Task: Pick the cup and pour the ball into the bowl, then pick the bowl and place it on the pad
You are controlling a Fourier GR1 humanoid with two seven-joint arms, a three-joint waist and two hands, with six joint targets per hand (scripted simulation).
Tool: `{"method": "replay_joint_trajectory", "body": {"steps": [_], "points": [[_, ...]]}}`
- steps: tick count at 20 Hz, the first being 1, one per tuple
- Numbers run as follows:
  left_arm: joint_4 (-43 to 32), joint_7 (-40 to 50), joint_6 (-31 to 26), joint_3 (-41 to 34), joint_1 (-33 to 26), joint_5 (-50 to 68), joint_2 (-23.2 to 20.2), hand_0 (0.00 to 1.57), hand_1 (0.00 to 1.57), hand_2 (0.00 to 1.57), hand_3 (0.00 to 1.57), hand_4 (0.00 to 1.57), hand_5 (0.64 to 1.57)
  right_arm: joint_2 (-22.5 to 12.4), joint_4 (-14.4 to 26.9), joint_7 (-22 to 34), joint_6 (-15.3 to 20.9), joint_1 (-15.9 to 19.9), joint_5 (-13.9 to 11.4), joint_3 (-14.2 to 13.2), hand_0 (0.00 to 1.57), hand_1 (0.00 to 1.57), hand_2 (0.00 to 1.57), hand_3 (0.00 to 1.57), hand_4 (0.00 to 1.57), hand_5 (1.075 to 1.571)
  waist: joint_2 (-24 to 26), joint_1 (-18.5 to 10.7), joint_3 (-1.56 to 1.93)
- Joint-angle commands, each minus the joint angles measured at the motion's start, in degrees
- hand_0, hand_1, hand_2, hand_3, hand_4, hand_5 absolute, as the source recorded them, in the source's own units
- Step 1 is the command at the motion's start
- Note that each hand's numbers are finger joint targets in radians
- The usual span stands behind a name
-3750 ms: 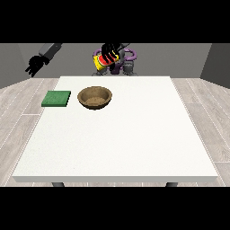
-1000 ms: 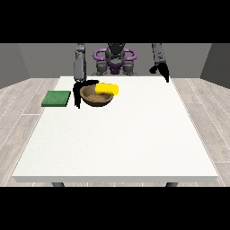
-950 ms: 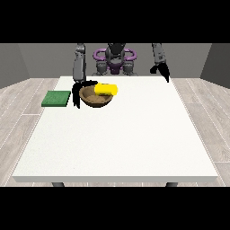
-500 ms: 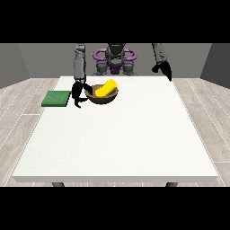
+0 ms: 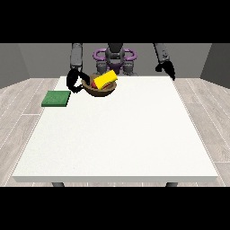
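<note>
The brown bowl [image 5: 101, 90] hangs a little above the table near its far edge. The hand at the view's left [image 5: 73, 82] is curled round the bowl's left rim. A yellow cup [image 5: 105, 79] lies on its side in the bowl, sticking out over the rim. A small red ball [image 5: 94, 84] shows inside the bowl next to the cup. The green pad [image 5: 56, 98] lies flat on the table, left of the bowl and nearer the camera. The hand at the view's right [image 5: 167, 69] hangs above the table's far right corner, holding nothing.
The white table [image 5: 117, 134] stretches wide towards the camera. The robot's torso [image 5: 115, 56] stands just behind the bowl. Grey floor lies around the table on both sides.
The cup, held high earlier, now lies in the bowl. Over the last second the hand at the view's left has raised the bowl off the table and a bit to the left.
</note>
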State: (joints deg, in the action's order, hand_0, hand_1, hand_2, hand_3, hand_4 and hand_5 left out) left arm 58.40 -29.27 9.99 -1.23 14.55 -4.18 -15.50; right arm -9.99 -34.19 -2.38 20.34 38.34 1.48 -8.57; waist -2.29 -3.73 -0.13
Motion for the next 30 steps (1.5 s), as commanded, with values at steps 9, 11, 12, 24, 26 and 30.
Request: {"method": "replay_joint_trajectory", "body": {"steps": [9,11,12,24,26,30], "points": [[-4.34,-3.05,1.65,-2.16,-2.53,-1.02,1.38,0.0,0.0,0.0,0.0,0.97,1.397,-13.86,-4.32,8.14,-10.81,-2.97,-2.62,1.45,1.57,1.57,1.57,0.47,0.93,1.552,1.54,3.73,0.12],[-2.14,-2.53,3.99,-0.23,-0.63,-2.79,4.49,0.0,0.0,0.0,0.0,0.97,1.4,-14.55,-3.91,3.37,-9.93,-4.31,-1.93,-0.94,1.57,1.57,1.57,0.47,0.93,1.552,-1.21,1.93,0.14],[-3.93,-5.72,3.35,-1.53,-2.5,-2.45,3.33,0.0,0.0,0.0,0.0,0.98,1.402,-15.32,-4.9,3.53,-12.28,-5.86,-1.37,-1.05,1.57,1.57,1.57,0.47,0.93,1.552,-0.54,2.55,0.13],[8.07,-9.67,6.31,0.65,1.0,-4.66,4.7,0.0,0.0,0.0,0.0,1.02,1.443,-31.61,6.26,-18.54,-17.87,-7.26,-0.61,-10.14,1.57,1.57,1.57,0.0,1.15,1.57,-19.93,-2.87,0.32],[11.43,-10.15,6.29,1.11,-0.7,-4.59,5.09,0.0,0.0,0.0,0.0,1.0,1.44,-32.96,9.09,-21.88,-20.13,-7.34,0.15,-11.48,1.57,1.57,1.57,0.0,1.2,1.57,-21.0,-2.62,0.3],[14.08,-10.78,5.14,-0.99,-1.08,-3.25,2.89,0.0,0.0,0.0,0.0,1.0,1.432,-37.46,12.17,-19.84,-25.94,-3.09,4.04,-15.45,1.57,1.57,1.57,0.0,1.05,1.563,-24.24,-1.75,0.25]]}}
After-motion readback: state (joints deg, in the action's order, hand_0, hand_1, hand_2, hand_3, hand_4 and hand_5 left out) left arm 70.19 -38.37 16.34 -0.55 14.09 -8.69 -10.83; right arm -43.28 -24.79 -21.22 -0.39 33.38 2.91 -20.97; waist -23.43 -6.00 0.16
